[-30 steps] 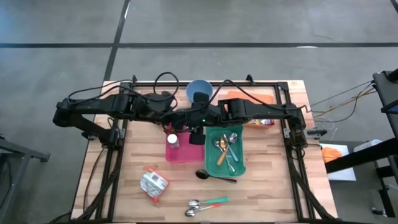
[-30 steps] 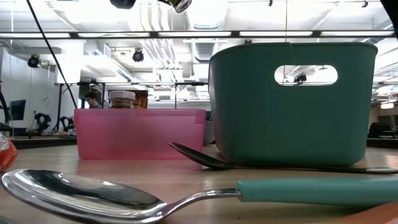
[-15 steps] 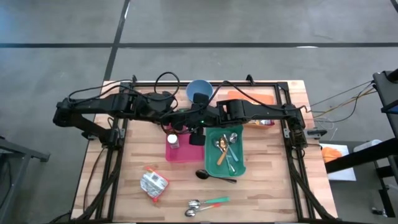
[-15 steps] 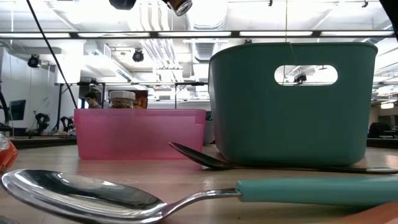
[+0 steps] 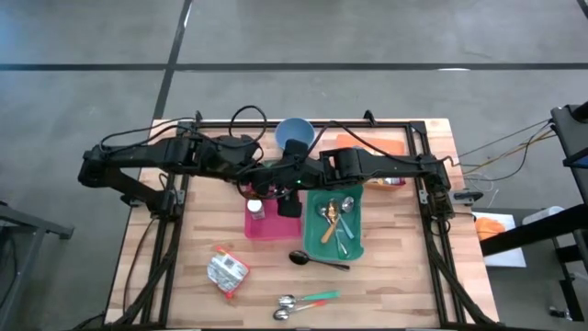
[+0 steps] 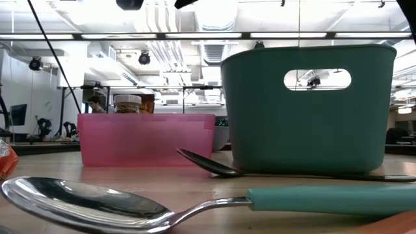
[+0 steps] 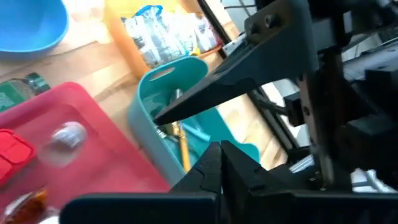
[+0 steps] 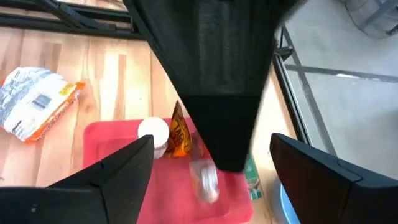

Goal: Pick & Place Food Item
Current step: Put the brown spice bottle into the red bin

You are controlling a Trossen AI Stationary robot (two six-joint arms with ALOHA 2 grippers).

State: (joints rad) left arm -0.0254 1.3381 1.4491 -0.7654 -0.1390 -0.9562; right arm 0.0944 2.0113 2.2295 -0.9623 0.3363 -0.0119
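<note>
Holding jar (image 5: 255, 210) and packets, pink bin (image 5: 266, 226); green bin (image 5: 310, 241), cutlery; left gripper (image 7: 219, 163) pressed together, right gripper (image 8: 208, 165) spread.

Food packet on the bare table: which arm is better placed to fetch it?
Left, probably: the packet lies on its side of the table, though its tool is shut.

Pink tray (image 5: 268, 223), teal bin (image 5: 333, 235), blue bowl (image 5: 294, 132), light wood-grain table (image 5: 395, 267).

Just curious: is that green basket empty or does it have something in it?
Not empty. From above, the green basket holds cutlery, including one gold-coloured piece.
</note>
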